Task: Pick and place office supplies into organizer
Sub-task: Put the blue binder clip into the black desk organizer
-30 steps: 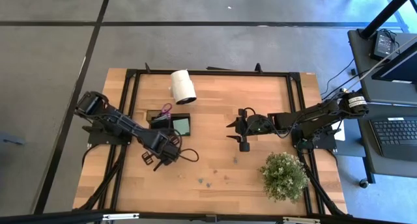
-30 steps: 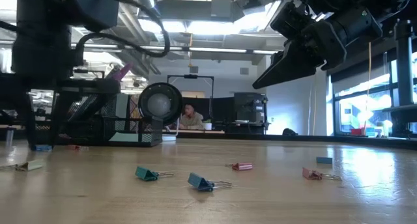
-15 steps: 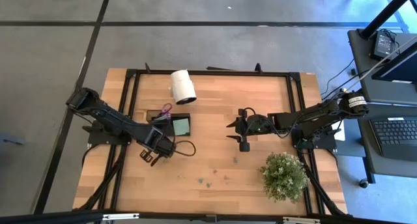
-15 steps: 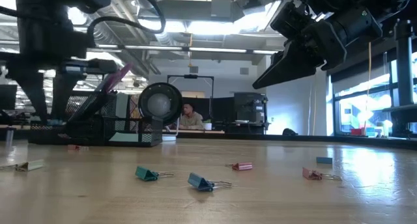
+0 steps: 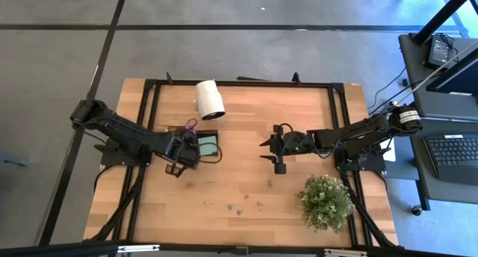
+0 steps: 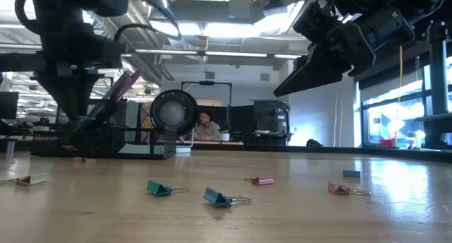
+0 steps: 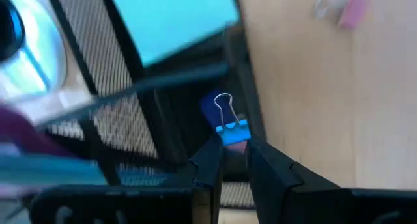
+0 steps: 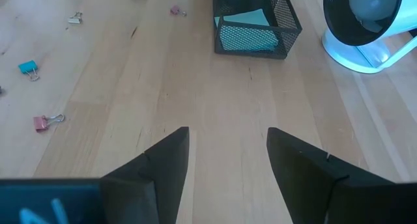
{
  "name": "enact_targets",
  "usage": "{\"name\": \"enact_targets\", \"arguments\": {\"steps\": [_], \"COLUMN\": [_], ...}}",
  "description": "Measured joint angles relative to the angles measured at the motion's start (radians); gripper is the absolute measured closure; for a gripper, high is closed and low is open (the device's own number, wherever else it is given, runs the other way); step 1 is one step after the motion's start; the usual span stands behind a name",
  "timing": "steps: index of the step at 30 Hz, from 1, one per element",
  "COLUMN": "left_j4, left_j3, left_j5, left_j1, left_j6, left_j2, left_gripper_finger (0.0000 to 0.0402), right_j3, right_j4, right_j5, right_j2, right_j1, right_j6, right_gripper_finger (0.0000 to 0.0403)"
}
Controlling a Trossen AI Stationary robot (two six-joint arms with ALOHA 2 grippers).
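The black mesh organizer (image 5: 200, 143) stands left of the table's middle, with a green sticky-note pad (image 5: 208, 144) in one compartment and purple-handled scissors (image 6: 128, 81) leaning out of it. My left gripper (image 5: 181, 150) hangs over the organizer's near-left wall (image 7: 130, 120), shut on a blue binder clip (image 7: 232, 130). My right gripper (image 5: 275, 149) stands open above the table's middle, nothing between its fingers (image 8: 166, 162). More clips lie loose on the wood: teal (image 6: 159, 189), blue (image 6: 217, 198), pink (image 6: 262, 180). My left gripper pinches the clip's blue body (image 7: 233, 134) between its two fingertips. The fingers come from above, pointing steeply down. The clip's wire loop (image 7: 225, 105) sticks out past the fingertips. The clip is lifted clear, over the organizer's mesh wall.
A white cylinder on a round foot stands beyond the organizer toward the far edge. A bushy potted plant (image 5: 326, 202) stands near the right front. Another pink clip (image 6: 339, 189) and a pale one (image 6: 32, 179) lie near the front; bare wood spreads between the arms.
My left gripper has risen and gone toward the table's far edge, from the bare wood in front of the organizer to above the organizer's near-left wall. Its wrist has rolled on the way. It has stayed shut.
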Motion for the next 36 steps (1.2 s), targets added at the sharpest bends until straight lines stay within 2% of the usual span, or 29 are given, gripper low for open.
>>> {"name": "enact_targets", "arguments": {"steps": [10,16,29,36], "left_j4": [-0.03,-0.029,-0.027,-0.027], "left_j3": [0.0,0.001,0.002,0.002], "left_j5": [-0.015,0.022,0.019,-0.005], "left_j1": [0.063,0.086,0.087,0.087], "left_j6": [-0.087,-0.088,-0.094,-0.096], "left_j2": [0.0,0.005,0.054,0.054], "left_gripper_finger": [0.0346,0.0346,0.0345,0.0329], "right_j3": [0.0,0.0,0.0,0.0], "right_j4": [0.0,0.0,-0.001,-0.004], "right_j5": [0.0,0.0,0.0,0.0], "right_j2": [0.0,0.0,0.0,0.0], "right_j1": [0.0,0.0,0.0,0.0], "right_j6": [0.0,0.0,0.0,0.0], "right_gripper_finger": [0.0193,0.0193,0.0193,0.0193]}}
